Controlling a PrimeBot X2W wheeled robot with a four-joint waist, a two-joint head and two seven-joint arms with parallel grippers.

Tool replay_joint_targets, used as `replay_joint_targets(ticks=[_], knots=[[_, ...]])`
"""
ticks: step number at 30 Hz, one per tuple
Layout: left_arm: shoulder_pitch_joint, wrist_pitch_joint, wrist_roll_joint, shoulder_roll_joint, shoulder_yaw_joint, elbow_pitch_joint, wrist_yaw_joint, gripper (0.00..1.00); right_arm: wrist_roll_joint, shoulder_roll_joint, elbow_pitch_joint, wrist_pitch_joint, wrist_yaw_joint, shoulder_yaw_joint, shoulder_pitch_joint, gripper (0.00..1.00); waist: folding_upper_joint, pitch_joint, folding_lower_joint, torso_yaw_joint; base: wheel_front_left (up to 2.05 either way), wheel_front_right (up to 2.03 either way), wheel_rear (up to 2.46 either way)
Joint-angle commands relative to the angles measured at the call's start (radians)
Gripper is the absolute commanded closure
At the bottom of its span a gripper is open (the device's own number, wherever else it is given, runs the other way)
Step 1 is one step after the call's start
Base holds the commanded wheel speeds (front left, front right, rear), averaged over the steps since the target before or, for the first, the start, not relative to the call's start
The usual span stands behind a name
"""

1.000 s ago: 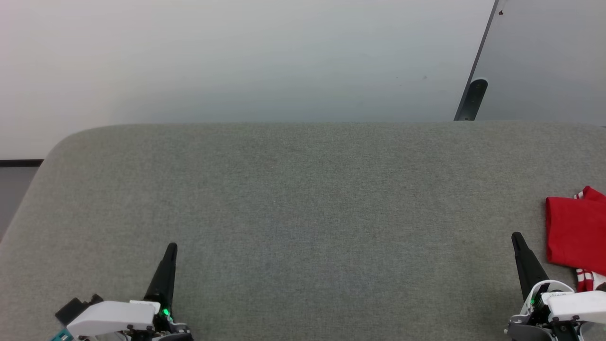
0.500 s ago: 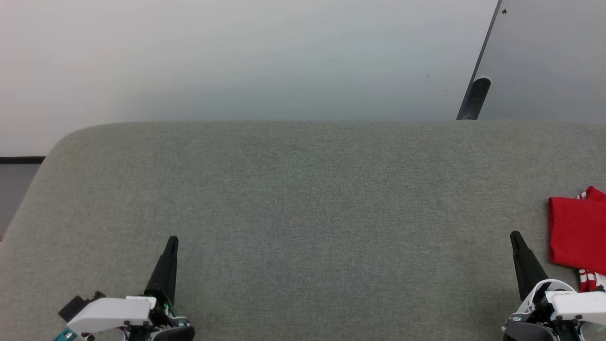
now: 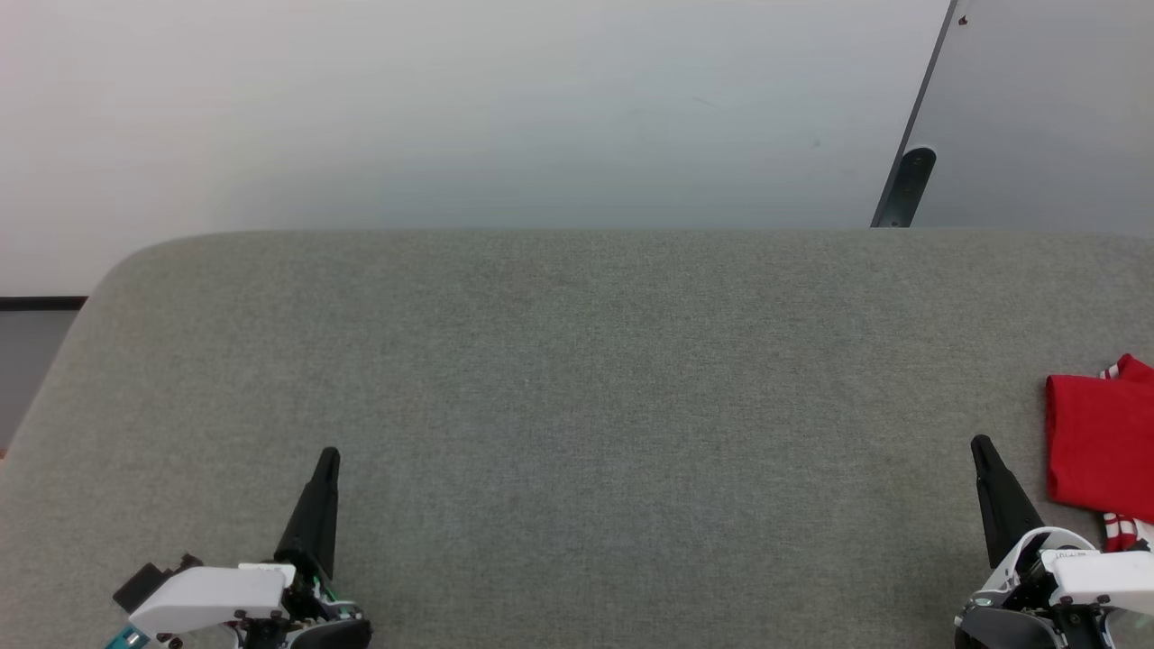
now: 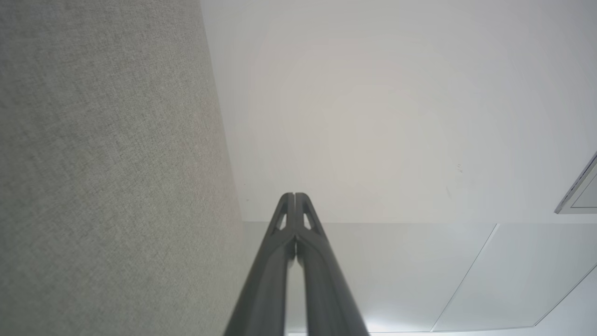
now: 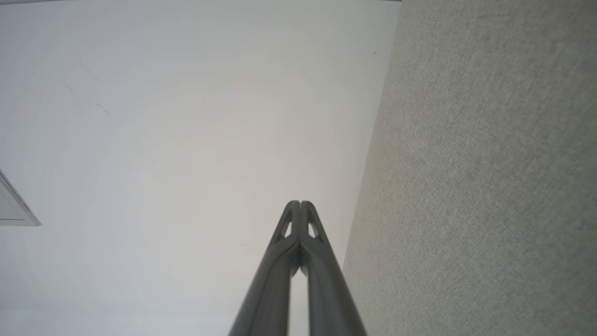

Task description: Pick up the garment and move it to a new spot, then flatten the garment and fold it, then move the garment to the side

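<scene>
Low in the frame, the left gripper (image 3: 328, 458) at lower left and the right gripper (image 3: 982, 445) at lower right each had 2 fingers pressed together, holding nothing. Just right of the right gripper, the folded red garment (image 3: 1095, 446) lay apart from it, cut by the frame's right edge. Open grey table (image 3: 577, 361) stretched between them to its far edge, rounded at upper left

Broad open stretch of grey table (image 3: 577, 361), folded garment (image 3: 1095, 442) at its right edge, wall (image 3: 451, 108) beyond
</scene>
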Motion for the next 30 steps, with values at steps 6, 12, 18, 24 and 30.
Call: replay_joint_targets(ticks=[6,12,18,24,30], knots=[[-0.012,0.002,-0.002,-0.001,0.003,0.002,-0.005,1.0,0.006,0.004,0.001,0.001,0.0,0.001,-0.003,1.0,-0.0001,0.0,0.0,0.0,0.0,0.0,0.0],[-0.012,0.002,-0.002,-0.001,0.003,0.002,-0.005,1.0,0.006,0.004,0.001,0.001,0.0,0.001,-0.003,1.0,-0.0001,0.0,0.0,0.0,0.0,0.0,0.0],[-0.011,0.002,-0.002,-0.001,0.003,0.002,-0.005,1.0,0.006,0.004,0.001,0.001,0.0,0.001,-0.003,1.0,-0.0001,0.0,0.0,0.0,0.0,0.0,0.0],[-0.012,0.003,-0.002,-0.001,0.003,0.002,-0.005,1.0,0.006,0.004,0.001,0.001,0.0,0.001,-0.003,1.0,-0.0001,0.0,0.0,0.0,0.0,0.0,0.0],[-0.012,0.003,-0.002,-0.001,0.004,0.002,-0.005,1.0,0.006,0.004,0.001,0.001,0.0,0.001,-0.003,1.0,-0.0001,0.0,0.0,0.0,0.0,0.0,0.0]])
